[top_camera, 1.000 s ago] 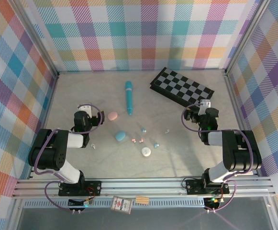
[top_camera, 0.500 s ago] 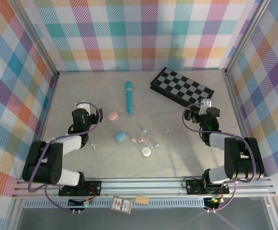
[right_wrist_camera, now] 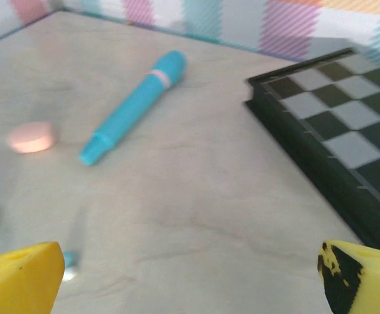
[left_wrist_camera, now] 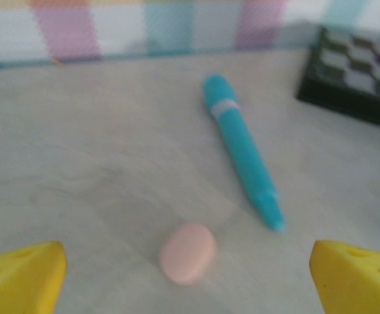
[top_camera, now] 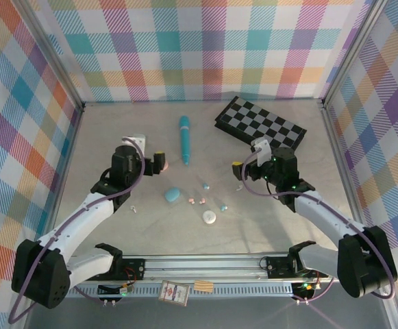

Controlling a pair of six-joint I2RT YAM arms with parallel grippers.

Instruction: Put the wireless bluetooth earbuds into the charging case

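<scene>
Tiny earbuds lie scattered mid-table: a light blue one, two pink ones, another blue one, and a white one off to the left. Pebble-like cases sit among them: pink, blue and white. My left gripper is open just left of the pink case, which lies between and ahead of its yellow fingers. My right gripper is open and holds nothing, its fingers spread over bare table. A small bud shows by its left finger.
A long teal pen lies at the back centre, also seen from the wrists as the pen and the pen. A folded black chessboard sits back right, close to the right gripper. Plaid walls ring the table.
Both arms have unfolded from beside their bases and reached inward. The left gripper moved right up to the pink case; the right gripper swung left toward the earbuds.
</scene>
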